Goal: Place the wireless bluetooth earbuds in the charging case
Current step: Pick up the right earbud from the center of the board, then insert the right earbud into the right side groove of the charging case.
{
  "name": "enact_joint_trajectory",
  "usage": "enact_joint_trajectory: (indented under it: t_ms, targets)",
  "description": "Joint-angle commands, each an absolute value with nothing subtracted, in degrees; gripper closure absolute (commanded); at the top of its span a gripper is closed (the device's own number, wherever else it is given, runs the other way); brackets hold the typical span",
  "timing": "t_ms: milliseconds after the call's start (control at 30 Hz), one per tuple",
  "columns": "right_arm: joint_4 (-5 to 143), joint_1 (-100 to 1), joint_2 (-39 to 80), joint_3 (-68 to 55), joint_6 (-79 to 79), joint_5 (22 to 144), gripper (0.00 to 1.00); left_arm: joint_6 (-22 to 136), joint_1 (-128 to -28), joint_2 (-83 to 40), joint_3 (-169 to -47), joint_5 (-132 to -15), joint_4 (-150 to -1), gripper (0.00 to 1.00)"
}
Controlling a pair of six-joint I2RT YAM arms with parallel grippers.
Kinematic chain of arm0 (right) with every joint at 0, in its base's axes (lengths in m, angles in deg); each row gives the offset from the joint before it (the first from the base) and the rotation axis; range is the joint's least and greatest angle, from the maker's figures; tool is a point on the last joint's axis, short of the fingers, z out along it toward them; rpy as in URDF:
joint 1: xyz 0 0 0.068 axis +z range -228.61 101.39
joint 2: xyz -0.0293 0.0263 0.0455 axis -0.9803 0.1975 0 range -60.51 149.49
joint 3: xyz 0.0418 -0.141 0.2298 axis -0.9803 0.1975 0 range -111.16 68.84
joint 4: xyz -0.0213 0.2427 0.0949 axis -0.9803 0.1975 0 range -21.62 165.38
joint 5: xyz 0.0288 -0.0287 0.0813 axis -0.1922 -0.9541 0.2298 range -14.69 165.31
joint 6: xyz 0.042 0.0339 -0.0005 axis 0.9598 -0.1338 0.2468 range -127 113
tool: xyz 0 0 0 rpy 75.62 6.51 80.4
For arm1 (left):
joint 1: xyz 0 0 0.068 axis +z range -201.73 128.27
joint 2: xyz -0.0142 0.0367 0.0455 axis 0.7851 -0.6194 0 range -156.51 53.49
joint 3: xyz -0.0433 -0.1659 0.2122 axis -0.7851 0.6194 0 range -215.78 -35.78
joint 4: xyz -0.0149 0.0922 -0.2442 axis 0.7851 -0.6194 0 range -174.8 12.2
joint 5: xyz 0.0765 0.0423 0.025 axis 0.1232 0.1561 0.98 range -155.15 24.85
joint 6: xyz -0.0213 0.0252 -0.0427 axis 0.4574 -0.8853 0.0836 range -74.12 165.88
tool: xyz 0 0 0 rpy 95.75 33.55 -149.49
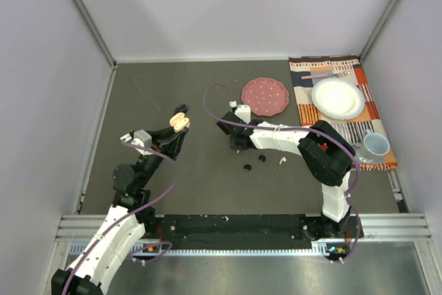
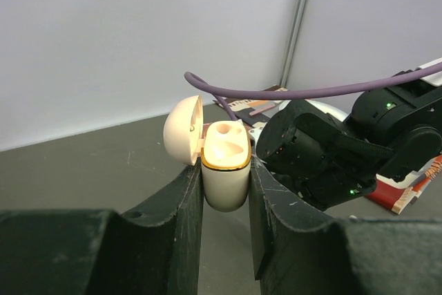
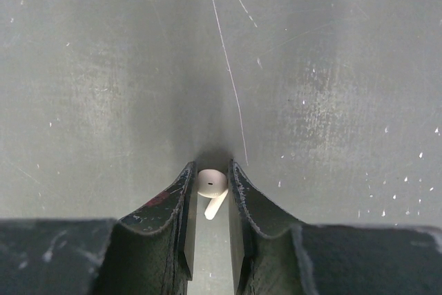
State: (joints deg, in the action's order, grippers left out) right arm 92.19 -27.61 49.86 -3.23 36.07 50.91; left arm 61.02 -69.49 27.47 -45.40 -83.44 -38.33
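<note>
The left gripper (image 2: 226, 184) clamps the open charging case (image 2: 225, 153), held upright above the table (image 1: 207, 191). The right gripper (image 3: 212, 166) pinches a white earbud (image 3: 212, 183) down at the tabletop. Near it lie one black earbud (image 1: 247, 167), another black earbud (image 1: 262, 158) and a second white earbud (image 1: 282, 160).

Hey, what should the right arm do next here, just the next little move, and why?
Probably finish closing the right gripper on the white earbud before lifting. Its fingers flank the earbud on the table, though a firm pinch isn't certain. The left gripper holds the open charging case upright, and its cavities look empty.
</note>
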Motion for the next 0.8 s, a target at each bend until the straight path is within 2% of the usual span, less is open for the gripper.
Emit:
enact_joint_trajectory:
  t_ms: [0, 233, 433, 767]
  targets:
    - [89.84, -26.49, 47.35, -2.8, 33.01, 52.28, 0.85, 61.61, -69.22, 27.21, -45.0, -83.08, -35.35, 1.0]
    - [80.52, -25.61, 32.77, 5.12, 28.86, 52.02, 0.89, 62.93, -69.22, 25.37, -45.97, -84.58, -34.47, 1.0]
    - [79.19, -22.89, 25.46, 8.54, 25.87, 44.47, 0.9, 64.34, -69.31, 24.49, -46.58, -85.28, -34.2, 1.0]
    - [56.54, -16.92, 9.29, 20.41, 11.66, 32.69, 0.91, 67.23, -69.31, 19.22, -49.31, -92.04, -31.83, 1.0]
